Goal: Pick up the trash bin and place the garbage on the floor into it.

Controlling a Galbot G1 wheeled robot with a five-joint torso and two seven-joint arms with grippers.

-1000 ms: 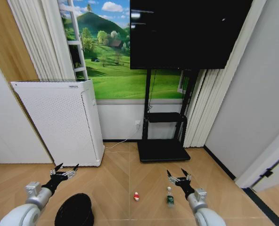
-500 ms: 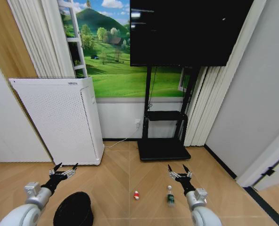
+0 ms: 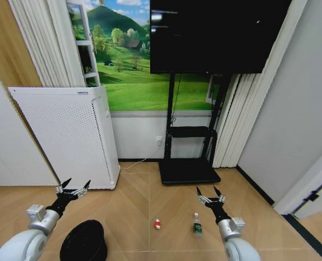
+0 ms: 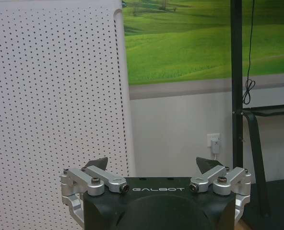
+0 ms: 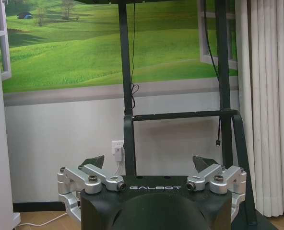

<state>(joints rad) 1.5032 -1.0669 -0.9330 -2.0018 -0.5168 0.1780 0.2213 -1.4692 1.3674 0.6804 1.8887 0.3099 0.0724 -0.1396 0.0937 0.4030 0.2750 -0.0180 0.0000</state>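
Left end effector point(image 3: 73, 188) hangs low over the wooden floor point(image 3: 134, 206), fingers spread wide apart and gripping nothing, just in front of the white perforated appliance point(image 3: 63, 136). From its own wrist camera, the left end effector point(image 4: 153, 166) shows both black fingertips parted, with the appliance's dotted panel directly ahead and the wall socket point(image 4: 215, 143) off beside it.

Right end effector point(image 3: 209, 197) is open too, fingers splayed with nothing between them, hovering above the floor well away from the appliance, in front of the black TV stand point(image 3: 187, 163). Its wrist camera has the right end effector point(image 5: 150, 164) pointed at the stand's uprights, the landscape mural point(image 5: 84, 48) and the curtain point(image 5: 266, 105).

Now the task's things. The trash bin point(image 3: 85, 241), round and black, sits upright on the floor in front of the appliance, just below the left end effector and not touched by it. The small red-and-white piece point(image 3: 158, 224) lies on the floor farther from the appliance, between the two arms. The clear bottle point(image 3: 196, 224) with green label stands upright to the right of it, just beside the right end effector's arm and apart from the fingers. Above the stand hangs the big dark screen point(image 3: 215, 35).
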